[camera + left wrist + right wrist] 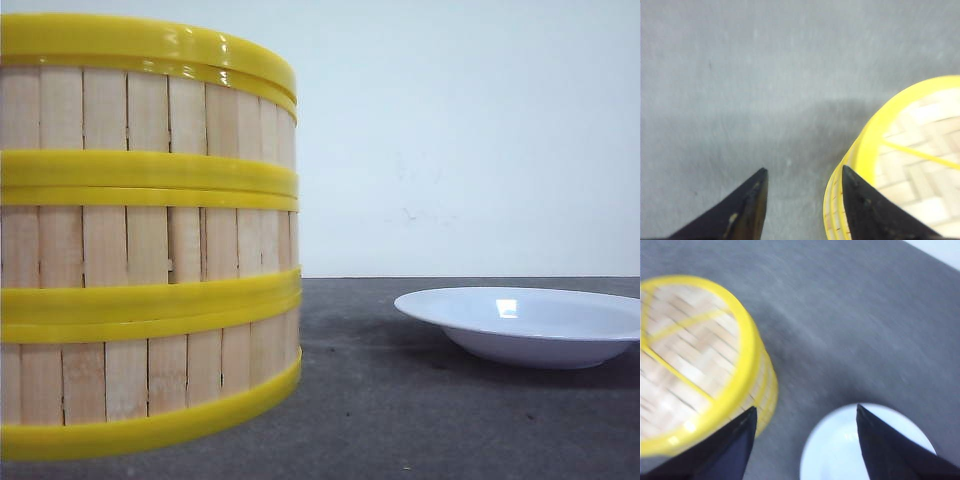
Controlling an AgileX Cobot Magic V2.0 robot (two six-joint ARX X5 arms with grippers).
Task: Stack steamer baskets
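3 steamer baskets (150, 240) stand stacked on the table (400, 400), beside a white plate (530, 325). Left hand (805, 200) and right hand (802, 440) hover released and empty. Stacking looks finished; next, I judge, comes only retreat.
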